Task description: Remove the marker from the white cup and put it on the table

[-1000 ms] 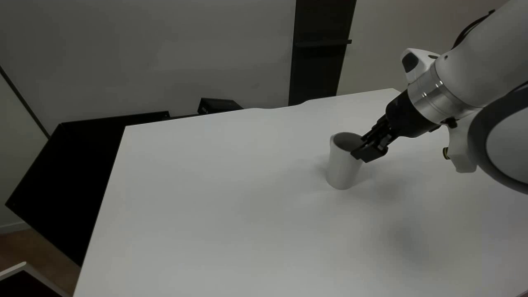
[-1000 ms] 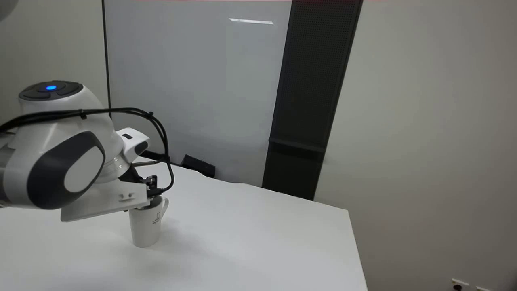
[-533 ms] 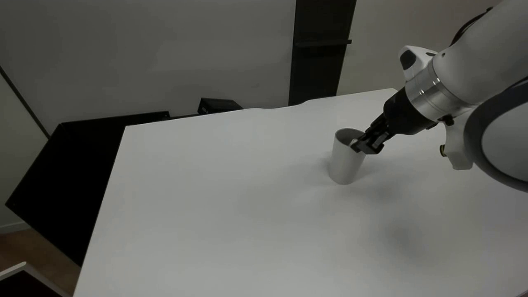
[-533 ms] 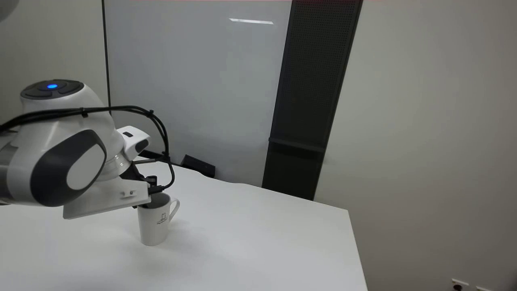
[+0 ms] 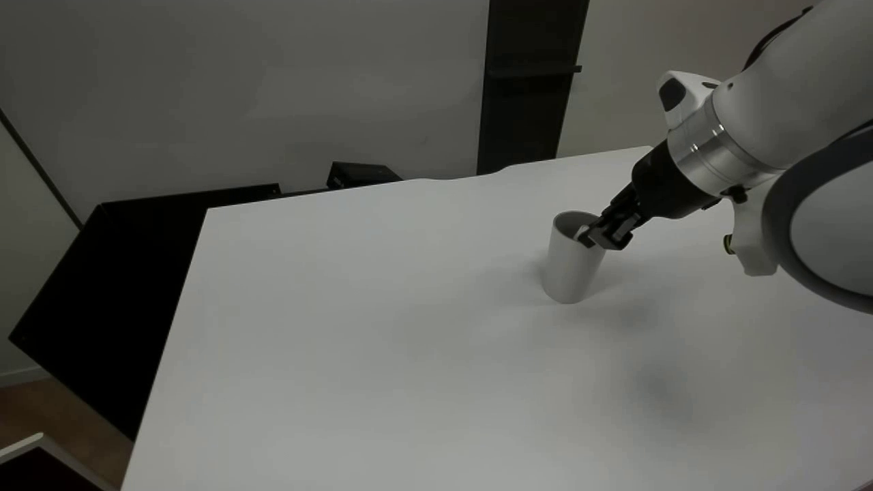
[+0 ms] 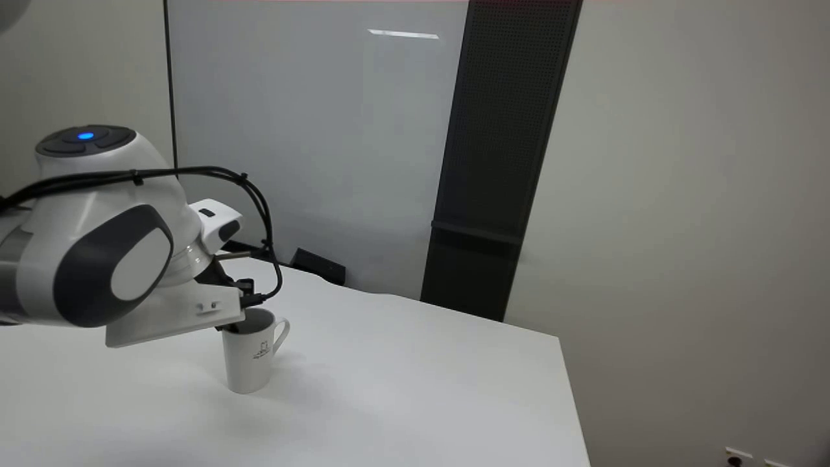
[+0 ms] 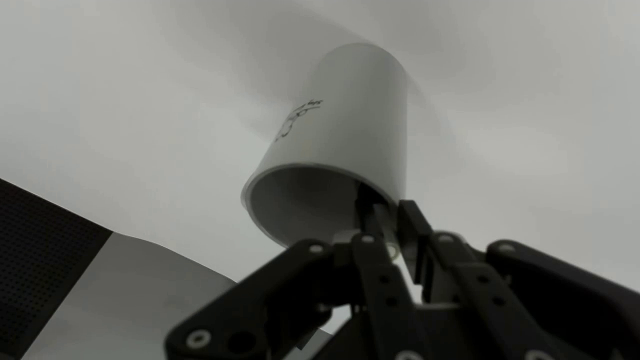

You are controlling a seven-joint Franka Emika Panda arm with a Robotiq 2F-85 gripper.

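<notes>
Evidently pinched near its end, the marker (image 7: 393,251) sits partly inside the white cup (image 7: 350,125), at four o'clock (wrist view) — hence, presumably, the five-o'clock entry of the gripper (image 7: 389,215), closed narrowly on it. The cup stands on the surface (image 5: 354,327) — likely a steady base for withdrawal.

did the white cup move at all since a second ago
Yes: in an exterior view the white cup has shifted slightly toward the picture's right, nearer the dark wall panel.
</notes>
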